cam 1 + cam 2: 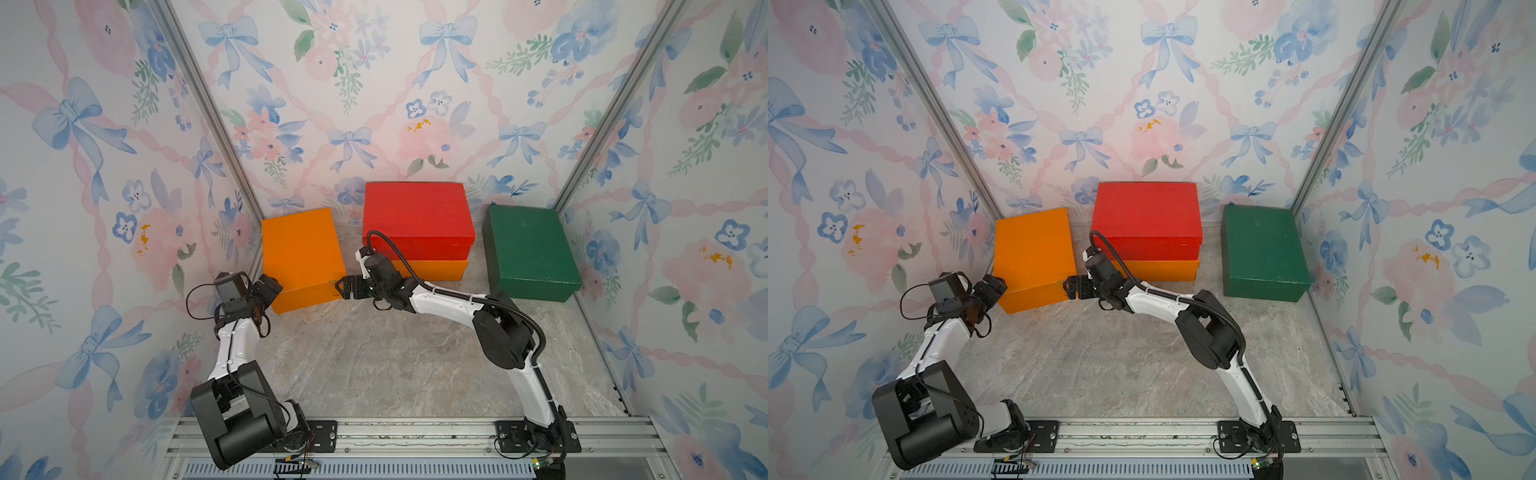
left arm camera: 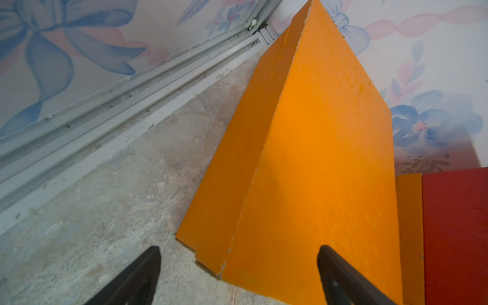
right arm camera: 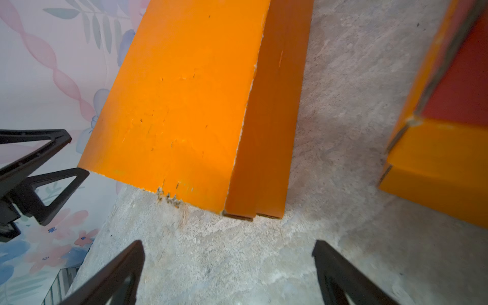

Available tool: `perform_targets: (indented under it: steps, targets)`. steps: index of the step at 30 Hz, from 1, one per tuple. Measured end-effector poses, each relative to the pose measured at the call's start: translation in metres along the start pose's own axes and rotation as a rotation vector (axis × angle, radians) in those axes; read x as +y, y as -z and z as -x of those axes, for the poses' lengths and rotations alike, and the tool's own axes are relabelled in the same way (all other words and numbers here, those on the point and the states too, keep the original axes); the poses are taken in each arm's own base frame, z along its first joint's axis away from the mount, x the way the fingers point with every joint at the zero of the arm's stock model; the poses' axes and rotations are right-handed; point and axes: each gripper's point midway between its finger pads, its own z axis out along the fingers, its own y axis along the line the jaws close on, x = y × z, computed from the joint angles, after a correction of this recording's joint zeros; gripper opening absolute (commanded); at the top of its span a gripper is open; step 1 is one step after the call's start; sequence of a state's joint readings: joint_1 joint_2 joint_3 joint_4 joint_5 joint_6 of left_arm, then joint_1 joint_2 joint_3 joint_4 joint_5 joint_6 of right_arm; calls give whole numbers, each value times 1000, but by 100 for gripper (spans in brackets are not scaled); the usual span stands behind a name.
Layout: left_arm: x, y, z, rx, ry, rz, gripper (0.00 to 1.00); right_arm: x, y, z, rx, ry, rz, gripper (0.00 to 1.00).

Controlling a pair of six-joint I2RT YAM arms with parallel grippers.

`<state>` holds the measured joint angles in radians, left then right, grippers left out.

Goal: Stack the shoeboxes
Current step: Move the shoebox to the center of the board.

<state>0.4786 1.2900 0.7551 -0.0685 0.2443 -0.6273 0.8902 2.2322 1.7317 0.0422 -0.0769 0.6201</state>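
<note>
1. Here, the loose orange shoebox [image 1: 301, 249] sat flat on the stone-patterned table [image 1: 374, 353] at the back left, close to the side wall. Its lid was on, and its near edge was scuffed.
2. The left gripper [image 1: 269, 287] stood at the box's near left corner. Its fingers were spread with that corner between them, clamping nothing.
3. The right gripper [image 1: 341, 289] stood at the near right corner. Its fingers were spread wide over bare table, just short of the box.
4. The box looked too wide for either gripper alone, so the step was probably a two-arm squeeze. Done well, both arms would press the opposite side walls at matching height, below the lid's rim, then lift level.
5. At the back centre, the red shoebox [image 1: 415, 220] rested on the second orange shoebox [image 1: 432, 270]. That was the likely place to set this one.
6. The dark green shoebox [image 1: 528, 249] sat apart on the right.
</note>
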Motion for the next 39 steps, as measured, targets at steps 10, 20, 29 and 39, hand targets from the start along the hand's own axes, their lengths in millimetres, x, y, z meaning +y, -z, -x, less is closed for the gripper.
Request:
perform_targets:
  steps: [10, 20, 29, 39]
  targets:
    - [-4, -14, 1, 41, 0, -24, 89, 10, -15, 15, -45, -34, 31, 95]
    - [-11, -17, 0, 65, -10, -60, 82, 13, -25, 19, -55, -47, 42, 83]
    - [-13, -23, -1, 83, -14, -74, 73, 19, -34, 20, -61, -53, 62, 69]
    - [-4, -28, -4, 96, -12, -53, 57, 16, -37, 17, -56, -51, 56, 64]
